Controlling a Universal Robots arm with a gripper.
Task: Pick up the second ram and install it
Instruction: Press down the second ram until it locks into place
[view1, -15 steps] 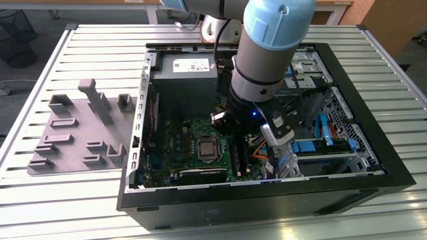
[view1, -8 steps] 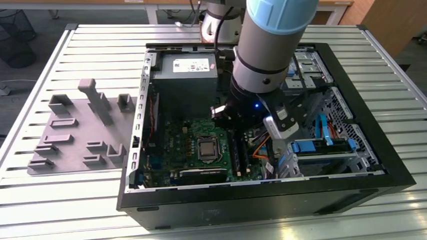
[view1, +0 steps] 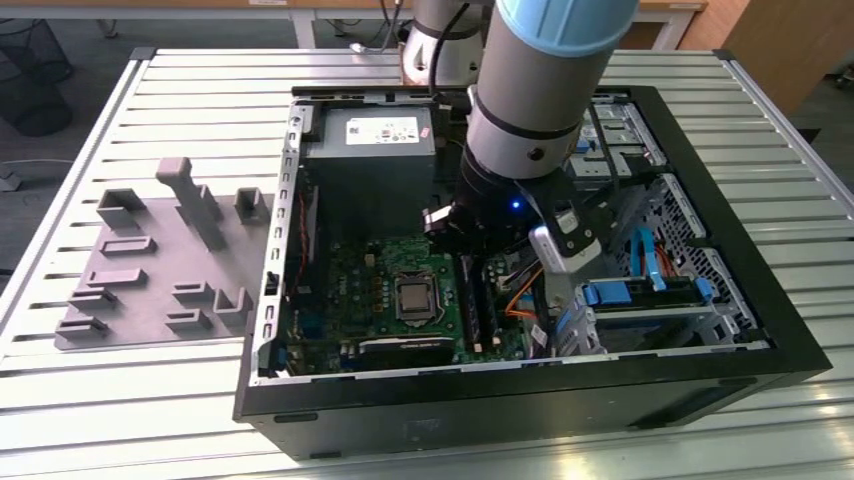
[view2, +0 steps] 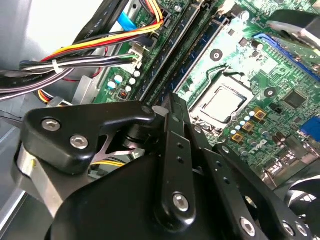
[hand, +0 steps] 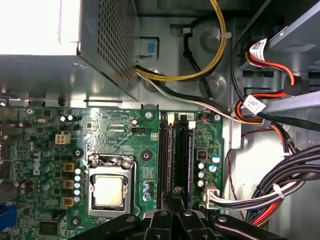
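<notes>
The arm reaches down into the open computer case (view1: 747, 330), which sits on the slatted metal worktop (view1: 160, 400). The end effector (hand: 176, 192) hangs right over the memory slots (hand: 167, 155) on the green motherboard (hand: 115, 135), just beside the bare processor (hand: 110, 191) in its socket. In the first wrist view its black fingers (hand: 176, 197) are drawn together to a narrow tip, pressed down at the slot bank. A memory stick, the second ram (hand: 190, 160), stands on edge in the slot nearest the cables, its dark chips showing; I cannot tell whether the fingertips pinch it or only rest on it. In the second wrist view the black fingers (view2: 172, 125) hide the contact point. The grey fixture blocks (view1: 160, 260) sit on the worktop at the exterior view's left. The power supply (view1: 367, 135) lies at the case's far end, its yellow and black cable bundle (hand: 200, 75) looping past.
</notes>
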